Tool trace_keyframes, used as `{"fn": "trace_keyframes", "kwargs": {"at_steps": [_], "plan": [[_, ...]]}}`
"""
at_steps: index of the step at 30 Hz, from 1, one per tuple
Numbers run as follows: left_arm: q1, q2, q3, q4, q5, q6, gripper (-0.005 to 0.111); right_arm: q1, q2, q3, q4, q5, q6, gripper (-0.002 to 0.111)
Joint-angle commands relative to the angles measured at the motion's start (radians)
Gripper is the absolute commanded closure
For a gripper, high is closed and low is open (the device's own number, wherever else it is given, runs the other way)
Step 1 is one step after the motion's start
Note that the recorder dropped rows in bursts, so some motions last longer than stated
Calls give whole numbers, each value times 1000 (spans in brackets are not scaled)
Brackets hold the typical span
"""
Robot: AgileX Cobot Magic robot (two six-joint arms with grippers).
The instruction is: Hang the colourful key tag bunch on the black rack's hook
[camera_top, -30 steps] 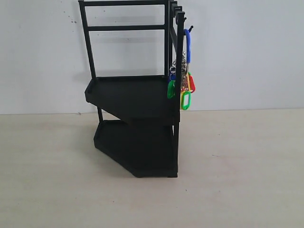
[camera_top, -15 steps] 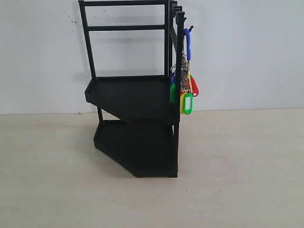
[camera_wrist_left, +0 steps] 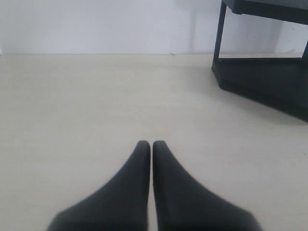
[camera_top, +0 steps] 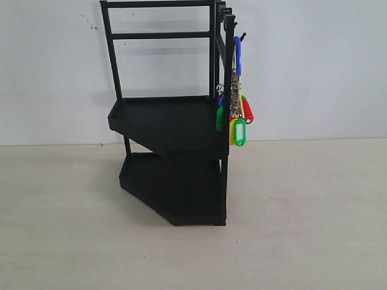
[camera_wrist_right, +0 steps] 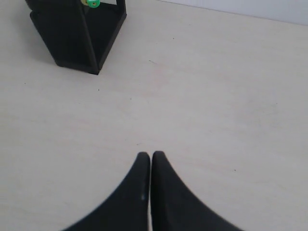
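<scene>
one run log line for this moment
key tag bunch: hanging from hook on black rack | left end effector: shut, empty | right end effector: shut, empty

the black rack (camera_top: 172, 124) stands upright on the table (camera_top: 302, 217), with two angular trays one above the other and thin posts and crossbars on top. the hook (camera_top: 242, 36), small and thin, sticks out sideways near the top of the post on the right of the exterior view. the key tag bunch (camera_top: 235, 118) hangs from it by its blue loop, with red, green and yellow tags dangling beside the upper tray.
</scene>
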Motion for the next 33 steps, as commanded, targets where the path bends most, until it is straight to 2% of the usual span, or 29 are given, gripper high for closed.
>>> {"fn": "trace_keyframes", "kwargs": {"at_steps": [1,4,7,13,17,20,26,33], "plan": [[4,-2,-1,-9,-13,-10,102,-26,-9,4,-4,-18,16,108],[4,-2,-1,-9,-13,-10,102,-66,-38,31,-9,-116,27,108],[4,-2,-1,-9,-13,-10,102,-117,-95,129,-41,-342,27,108],[4,-2,-1,-9,-13,-10,102,-206,-238,454,-48,-900,27,108],[4,-2,-1,-9,-13,-10,102,-244,-296,672,-48,-1107,27,108],[4,-2,-1,-9,-13,-10,102,-266,-319,778,-39,-1187,37,108],[4,-2,-1,-9,-13,-10,102,-277,-388,920,-37,-1217,111,108],[4,-2,-1,-9,-13,-10,102,-285,-490,924,-35,-1162,166,108]]}}
